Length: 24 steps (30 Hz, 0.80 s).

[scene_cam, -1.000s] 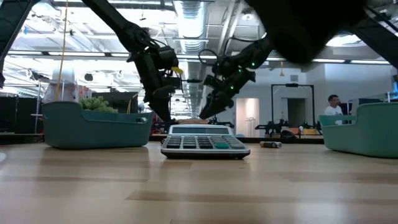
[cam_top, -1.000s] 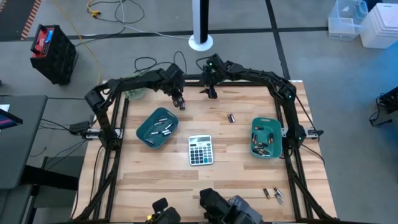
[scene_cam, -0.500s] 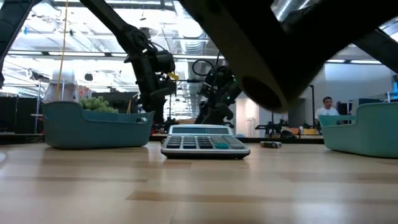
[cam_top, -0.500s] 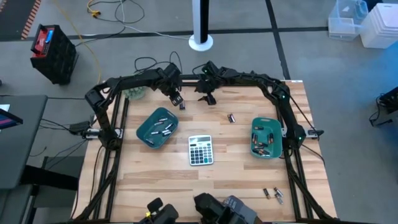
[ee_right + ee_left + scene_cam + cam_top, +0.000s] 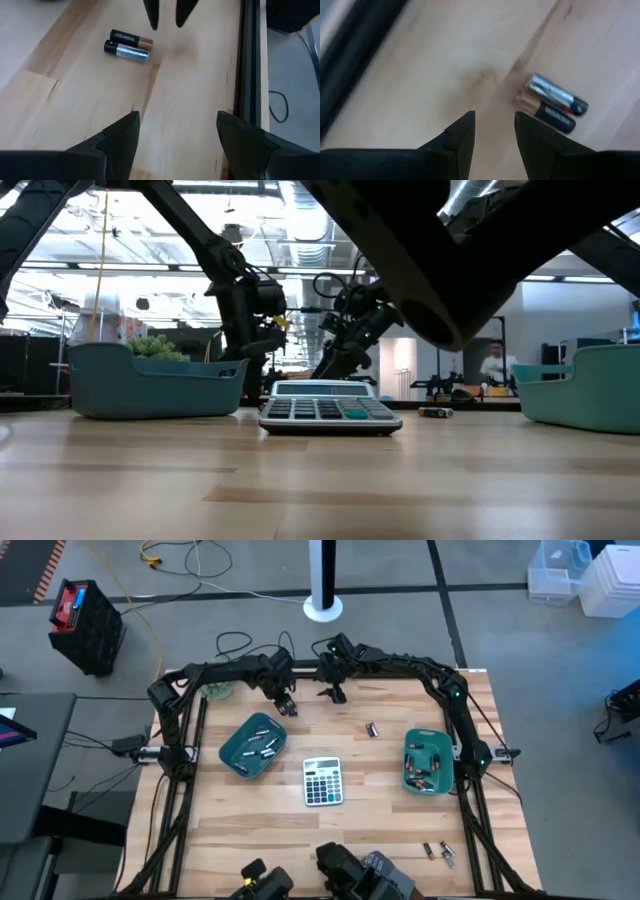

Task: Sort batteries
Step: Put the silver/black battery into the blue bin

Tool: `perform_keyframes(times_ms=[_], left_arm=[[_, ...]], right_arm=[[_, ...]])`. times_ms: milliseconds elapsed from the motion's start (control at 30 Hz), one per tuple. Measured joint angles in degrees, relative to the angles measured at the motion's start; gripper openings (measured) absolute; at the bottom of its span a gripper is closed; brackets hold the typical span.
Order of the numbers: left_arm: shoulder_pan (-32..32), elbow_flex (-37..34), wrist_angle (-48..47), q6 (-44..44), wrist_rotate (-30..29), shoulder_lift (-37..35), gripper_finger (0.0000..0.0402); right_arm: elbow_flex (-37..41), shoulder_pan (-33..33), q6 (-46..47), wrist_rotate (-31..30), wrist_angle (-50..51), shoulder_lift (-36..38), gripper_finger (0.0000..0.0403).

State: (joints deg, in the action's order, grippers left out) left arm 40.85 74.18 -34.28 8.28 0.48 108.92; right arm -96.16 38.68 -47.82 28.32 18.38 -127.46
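Two small batteries lie side by side on the wood near the table's far edge, between my grippers: a silvery one (image 5: 556, 95) (image 5: 127, 51) and a copper-and-black one (image 5: 549, 113) (image 5: 131, 38). My left gripper (image 5: 493, 120) (image 5: 287, 707) hovers just beside them, open, with nothing between its fingers. My right gripper (image 5: 177, 120) (image 5: 337, 693) faces them from the other side, partly open and farther off. The left gripper's fingertips (image 5: 151, 12) show beyond the pair in the right wrist view.
A teal tray (image 5: 232, 752) at the left holds several batteries, as does a teal tray (image 5: 442, 740) at the right. The grey calculator (image 5: 321, 781) lies between them. One loose battery (image 5: 372, 729) lies mid-table and two more (image 5: 436, 852) near the near-right corner. A person (image 5: 494, 364) stands in the room behind.
My right gripper has dropped slightly. The batteries on the table have stayed where they were.
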Motion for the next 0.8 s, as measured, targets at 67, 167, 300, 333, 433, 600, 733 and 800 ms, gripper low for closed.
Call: perform_keyframes(times_ms=[67,167,300,333,433,600,733,800], left_arm=[[-0.6,-0.2,1.6,-0.1,-0.8,0.0,0.0132],[-1.1,-0.3,2.0,-0.5,-1.0,0.0,0.0132],[-1.1,0.0,1.3,-1.6,-1.8,1.2,0.0132],[-1.1,0.0,0.6,-1.8,-2.1,1.8,0.0132],[-1.1,0.1,0.4,-2.0,-1.9,3.4,0.0132],[-1.0,0.1,0.7,-2.3,-0.7,3.6,0.0132],[-1.1,0.0,0.5,-2.1,0.2,3.8,0.0132],[-1.5,0.0,0.6,-2.2,0.9,4.2,0.0132]], right_arm=[[0.0,0.0,0.5,0.0,-0.1,0.0,0.028],[0.0,0.0,0.9,0.0,0.0,0.0,0.028],[0.0,-0.1,0.9,0.0,0.0,0.0,0.028],[0.0,-0.1,1.1,0.0,0.0,0.0,0.028],[0.0,-0.1,1.3,0.0,0.1,0.0,0.028],[0.0,0.0,1.8,-0.1,0.7,0.0,0.028],[0.0,0.0,2.0,-0.2,0.6,0.0,0.028],[0.0,0.0,1.9,-0.2,0.4,0.0,0.028]])
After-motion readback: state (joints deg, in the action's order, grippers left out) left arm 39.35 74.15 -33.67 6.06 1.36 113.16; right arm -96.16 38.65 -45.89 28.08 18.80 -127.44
